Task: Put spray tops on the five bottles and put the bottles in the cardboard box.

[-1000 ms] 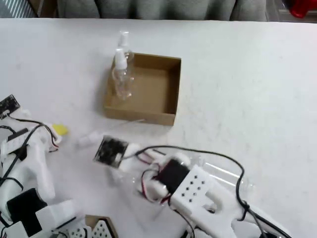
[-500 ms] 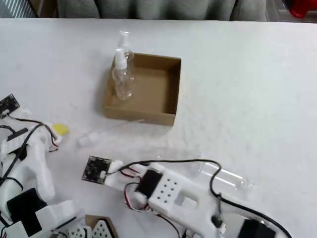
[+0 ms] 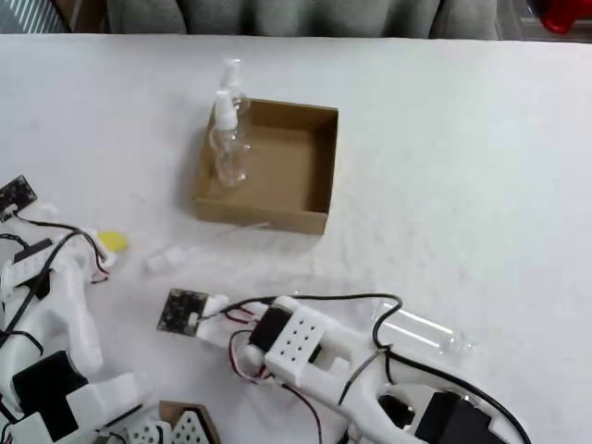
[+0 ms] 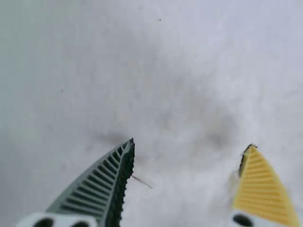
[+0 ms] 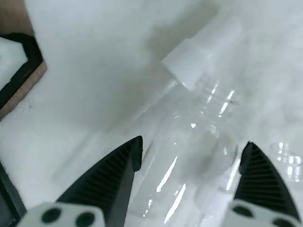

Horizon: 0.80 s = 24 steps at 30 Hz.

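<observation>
Here the right tool (image 5: 193,142) hangs spread wide, its jaws either side of a clear spray bottle (image 5: 184,156) lying uncapped on the tabletop (image 3: 444,139). The left tool (image 4: 191,143) is likewise spread, above bare tabletop. Two capped bottles (image 3: 228,139) stand at the cardboard box's (image 3: 277,171) left wall. A loose spray top (image 3: 159,262) lies on the tabletop nearby.

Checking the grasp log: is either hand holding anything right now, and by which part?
Nothing is held. The right hand is open, with a bottle lying between its fingers. The left hand is open over the table.
</observation>
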Each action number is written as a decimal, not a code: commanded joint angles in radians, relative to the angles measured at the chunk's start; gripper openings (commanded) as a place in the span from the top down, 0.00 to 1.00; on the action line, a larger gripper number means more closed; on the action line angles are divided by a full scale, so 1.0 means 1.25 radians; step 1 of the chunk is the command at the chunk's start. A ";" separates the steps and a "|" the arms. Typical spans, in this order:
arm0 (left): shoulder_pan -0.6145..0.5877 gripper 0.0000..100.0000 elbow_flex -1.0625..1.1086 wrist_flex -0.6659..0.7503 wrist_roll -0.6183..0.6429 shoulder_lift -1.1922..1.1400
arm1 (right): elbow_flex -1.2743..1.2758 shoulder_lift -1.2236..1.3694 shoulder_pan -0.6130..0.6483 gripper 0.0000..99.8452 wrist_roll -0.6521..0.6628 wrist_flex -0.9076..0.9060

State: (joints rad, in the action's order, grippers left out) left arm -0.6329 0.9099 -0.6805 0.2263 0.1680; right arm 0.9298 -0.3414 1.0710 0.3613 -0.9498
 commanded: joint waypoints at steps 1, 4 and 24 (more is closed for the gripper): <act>-0.007 0.67 -0.043 0.017 0.006 0.004 | -0.020 -0.007 -0.048 0.89 0.010 0.019; -0.007 0.67 -0.043 0.017 0.006 0.004 | -0.052 -0.006 -0.087 0.98 0.005 -0.002; -0.008 0.67 -0.043 0.022 0.018 0.002 | -0.218 0.085 -0.053 0.81 -0.193 0.077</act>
State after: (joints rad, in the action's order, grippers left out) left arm -0.6329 0.9099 -0.6805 0.2294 0.1680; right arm 0.7181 -0.2754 0.9682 0.1297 -0.8915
